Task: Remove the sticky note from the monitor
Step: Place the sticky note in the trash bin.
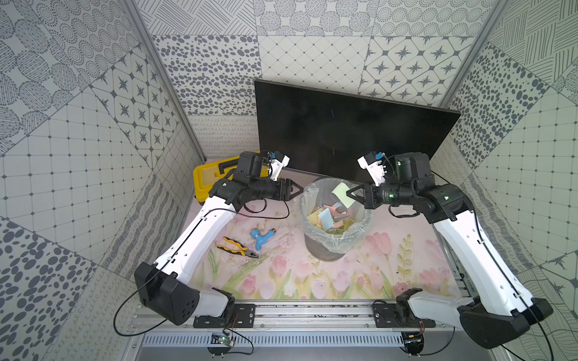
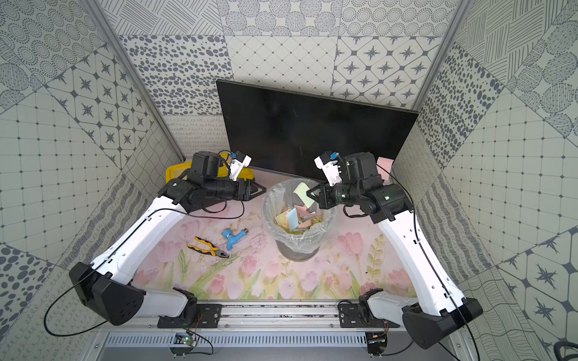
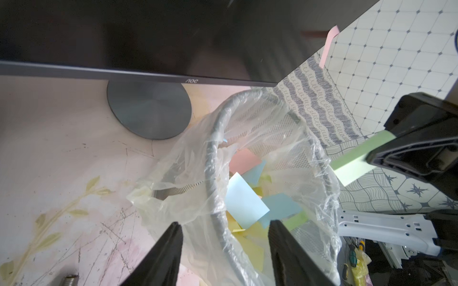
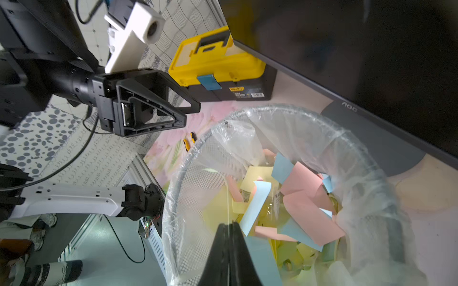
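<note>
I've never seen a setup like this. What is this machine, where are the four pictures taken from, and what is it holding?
It is a robot with two arms on a flowered table. Two pictures look down from overhead; the others come from a camera on each wrist. The right hand is shut on a green sticky note above the lined waste bin full of notes. The left hand is open and empty. Behind stands the monitor; a yellow toolbox, pliers and a blue tool lie near the left arm.

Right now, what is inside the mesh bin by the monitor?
A clear liner and a loose pile of pink, yellow and blue sticky notes. The pile hides the bottom of the bin. The green note in the right pincer is held above, not inside.
</note>
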